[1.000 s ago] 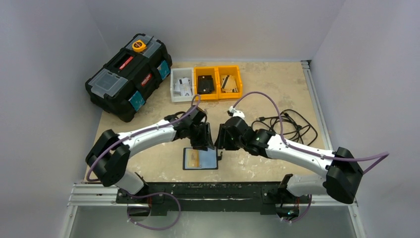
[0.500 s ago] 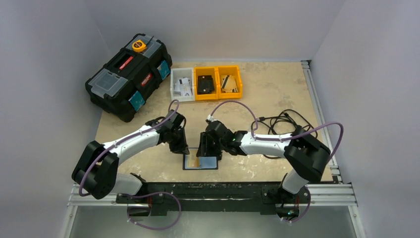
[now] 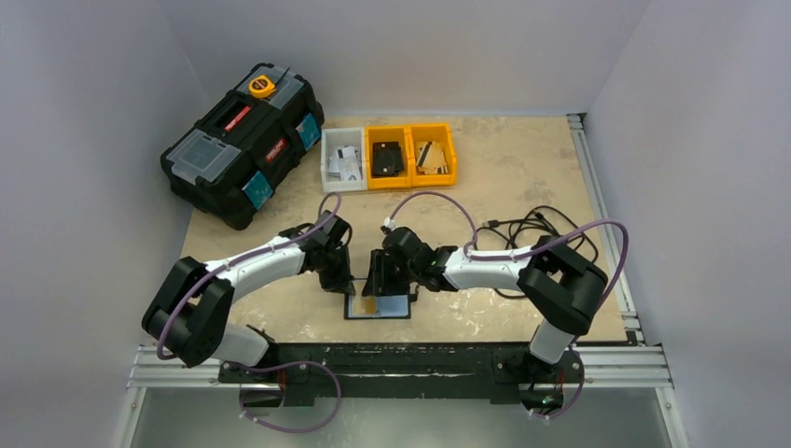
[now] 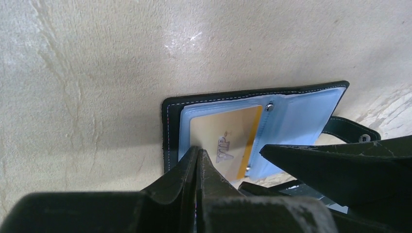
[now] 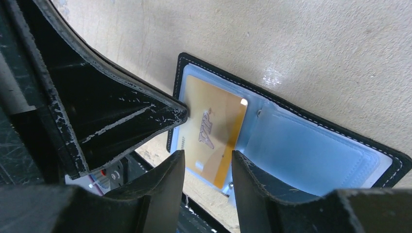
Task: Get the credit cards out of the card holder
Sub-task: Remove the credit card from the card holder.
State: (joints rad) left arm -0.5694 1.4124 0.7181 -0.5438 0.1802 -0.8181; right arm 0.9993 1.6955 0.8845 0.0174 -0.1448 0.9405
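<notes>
- The black card holder [image 3: 394,309] lies open flat at the near edge of the table [image 3: 522,177]. Its long axis runs left to right, with pale blue sleeves facing up.
- A gold credit card [image 4: 228,138] marked VIP sits in its left sleeve.
- The left gripper [image 4: 198,156] is closed tight at the holder's left edge. The right gripper [image 5: 207,162] hangs over the card, jaws parted.
- Far back stand three bins [image 3: 411,154] and a black toolbox [image 3: 238,140].
</notes>
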